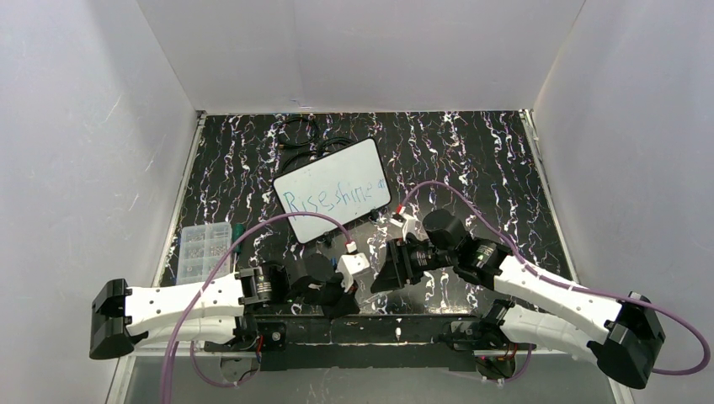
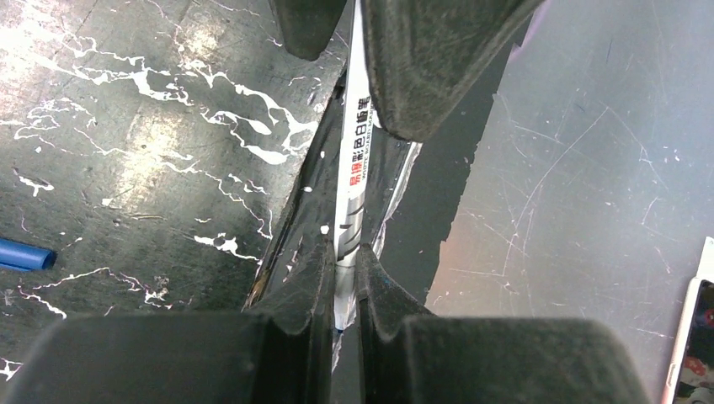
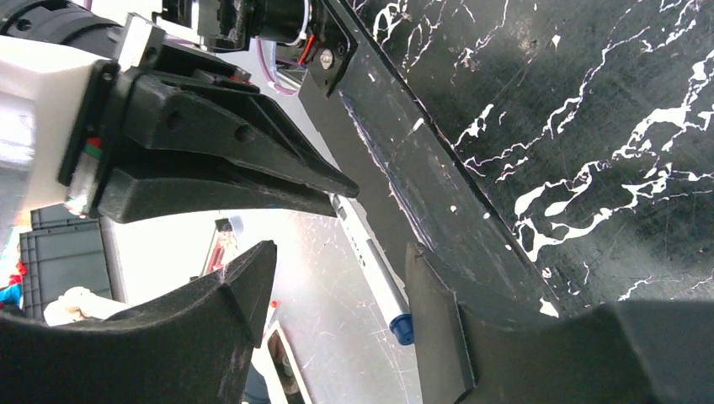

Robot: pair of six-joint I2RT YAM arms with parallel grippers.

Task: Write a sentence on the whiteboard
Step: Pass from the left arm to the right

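Top external shows the sentence (image 1: pixel 328 199) finished on the whiteboard (image 1: pixel 354 164), mid worktop (image 1: pixel 471 168) (writing looks done); left gripper (image 2: pixel 343 257) clenched on the marker (image 2: pixel 354 151), right gripper (image 3: pixel 337 252) released beside it; only stowing remains, seemingly.

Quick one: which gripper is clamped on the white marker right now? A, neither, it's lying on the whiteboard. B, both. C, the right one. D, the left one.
D: the left gripper has its fingers pinched shut on the marker, while the right gripper has its fingers standing wide apart around it.
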